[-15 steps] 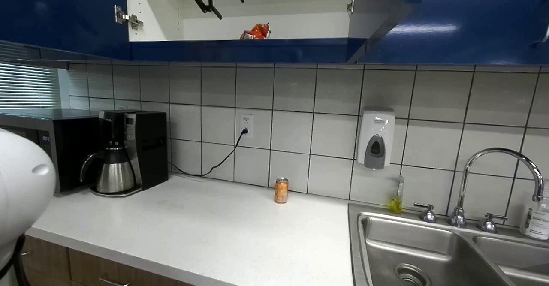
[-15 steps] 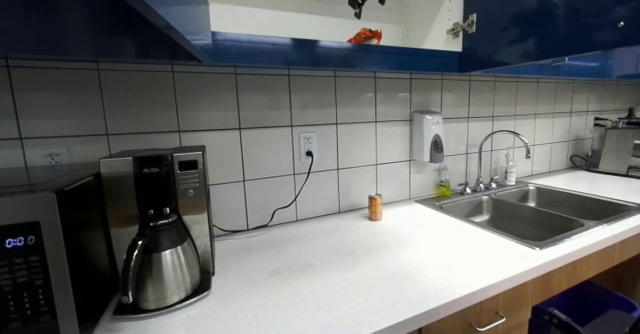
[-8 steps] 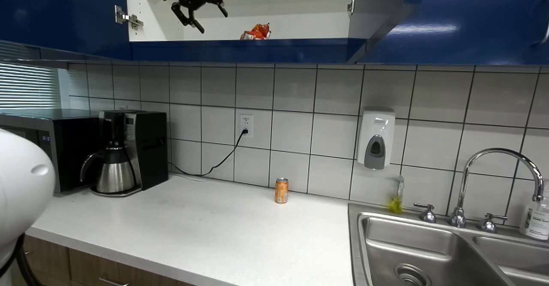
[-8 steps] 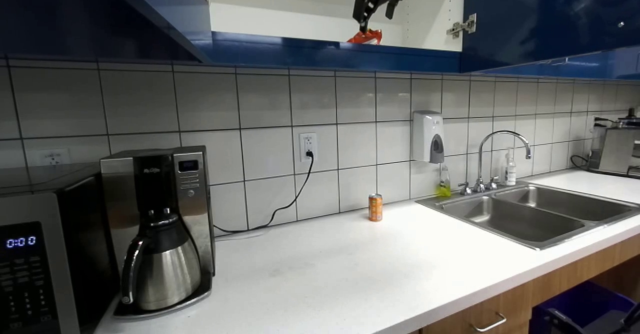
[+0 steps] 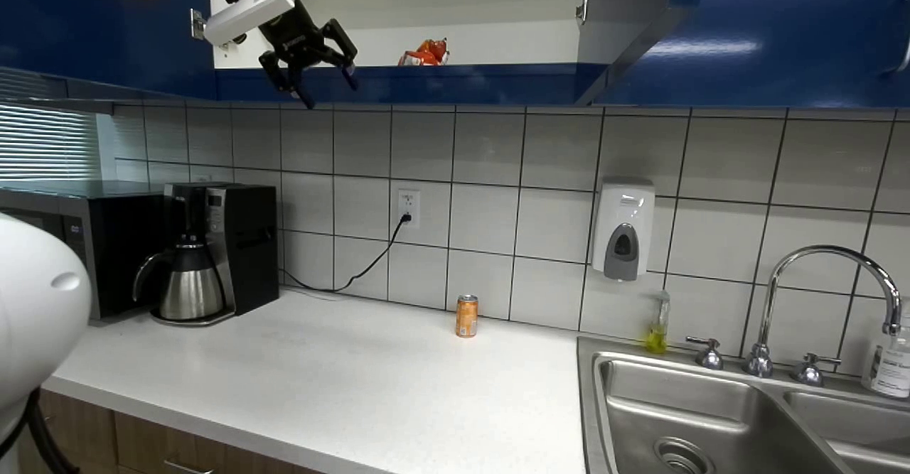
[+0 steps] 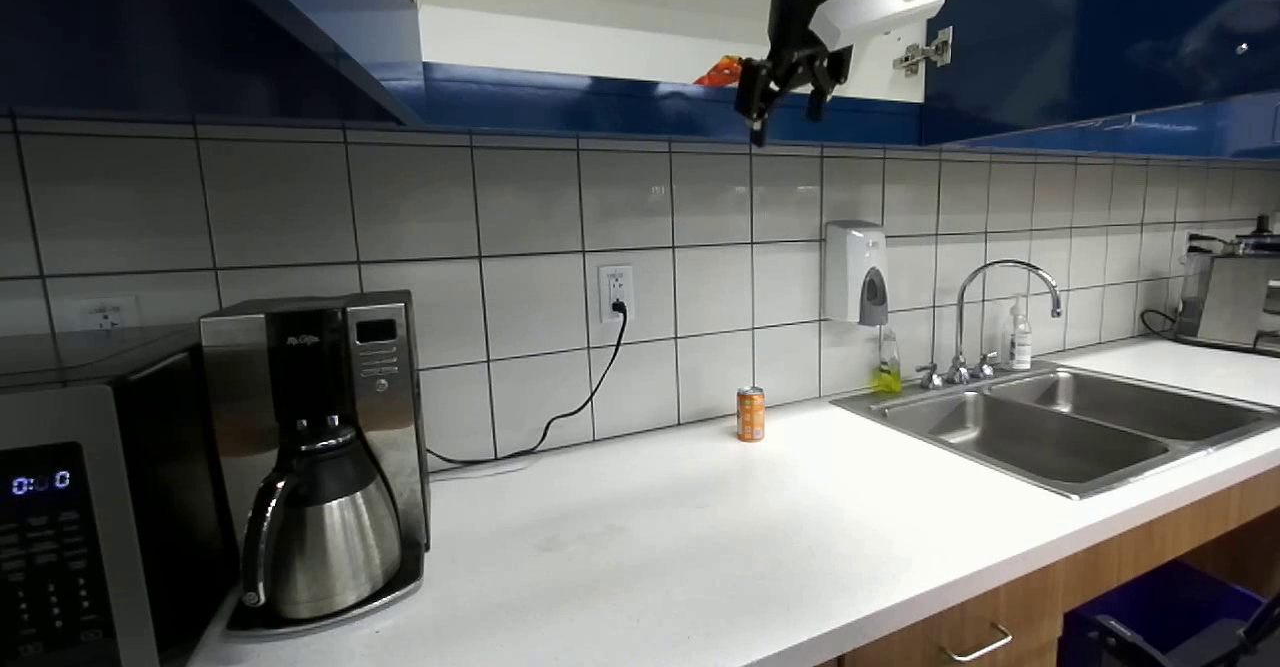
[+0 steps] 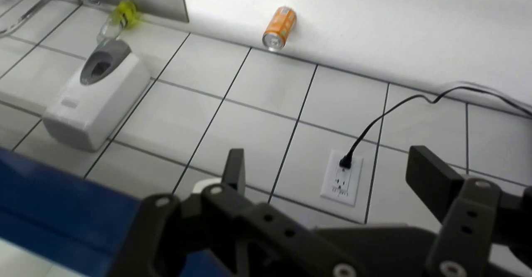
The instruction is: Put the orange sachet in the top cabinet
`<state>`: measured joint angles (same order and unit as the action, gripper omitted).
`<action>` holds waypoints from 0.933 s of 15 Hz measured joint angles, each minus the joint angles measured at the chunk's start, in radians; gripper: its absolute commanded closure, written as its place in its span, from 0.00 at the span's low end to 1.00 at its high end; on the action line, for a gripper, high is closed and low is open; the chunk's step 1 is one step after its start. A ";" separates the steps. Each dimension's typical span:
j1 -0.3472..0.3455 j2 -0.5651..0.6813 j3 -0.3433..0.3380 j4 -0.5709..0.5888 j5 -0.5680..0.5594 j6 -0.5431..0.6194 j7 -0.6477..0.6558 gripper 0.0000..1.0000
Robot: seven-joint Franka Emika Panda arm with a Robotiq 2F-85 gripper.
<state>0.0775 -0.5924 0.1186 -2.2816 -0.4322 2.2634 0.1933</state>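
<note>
The orange sachet (image 5: pixel 426 53) is a crumpled red-orange packet. It lies on the floor of the open top cabinet (image 5: pixel 483 84), behind the blue front edge. In an exterior view, my gripper partly covers the sachet (image 6: pixel 720 73); the cabinet's blue edge (image 6: pixel 560 102) hides its base. My black gripper (image 5: pixel 331 97) is open and empty, in front of the cabinet's edge and right of the sachet there. It also shows in an exterior view (image 6: pixel 787 129). In the wrist view, the spread fingers (image 7: pixel 328 165) have only the tiled wall between them. The sachet is out of the wrist view.
An orange can (image 5: pixel 466 316) stands on the white counter (image 5: pixel 341 381). A coffee maker (image 6: pixel 325 457) and microwave (image 6: pixel 90 507) stand at one end, a sink (image 6: pixel 1060 427) at the other. The open cabinet doors (image 5: pixel 640 26) flank the opening. A soap dispenser (image 7: pixel 97 98) hangs on the wall.
The open gripper has moved down and out of the cabinet opening, to below its front edge; more of the arm shows. The sachet has stayed in place in the cabinet.
</note>
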 measured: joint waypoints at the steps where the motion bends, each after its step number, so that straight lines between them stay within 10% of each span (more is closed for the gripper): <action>1: 0.000 -0.010 -0.001 -0.033 0.033 -0.008 -0.001 0.00; 14: 0.012 -0.025 -0.035 -0.311 0.377 -0.117 -0.052 0.00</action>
<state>0.0897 -0.6176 0.0841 -2.5924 -0.0550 2.1468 0.1410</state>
